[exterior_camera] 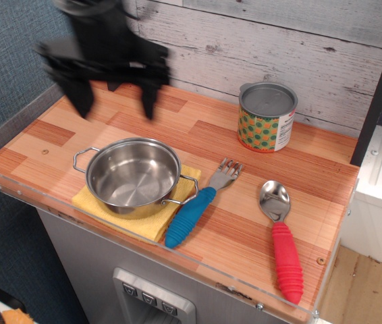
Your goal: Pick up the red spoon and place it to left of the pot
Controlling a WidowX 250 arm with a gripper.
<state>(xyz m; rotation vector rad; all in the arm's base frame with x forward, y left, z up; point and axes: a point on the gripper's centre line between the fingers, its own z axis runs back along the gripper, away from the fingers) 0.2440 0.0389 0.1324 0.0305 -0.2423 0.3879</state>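
The red spoon (pixel 282 237) lies flat at the front right of the wooden counter, its metal bowl toward the back and its ribbed red handle toward the front edge. The shiny steel pot (pixel 132 175) stands at the front left on a yellow cloth (pixel 152 222). My black gripper (pixel 115 106) is blurred with motion, high above the counter at the back left, behind the pot. Its two fingers hang apart and hold nothing. It is far to the left of the spoon.
A blue-handled metal fork (pixel 196 206) lies between pot and spoon. A tin can (pixel 266 117) with a green-orange label stands at the back by the plank wall. A dark post (pixel 114 86) stands behind the gripper. A clear acrylic lip (pixel 137 237) runs along the counter's front and left edges.
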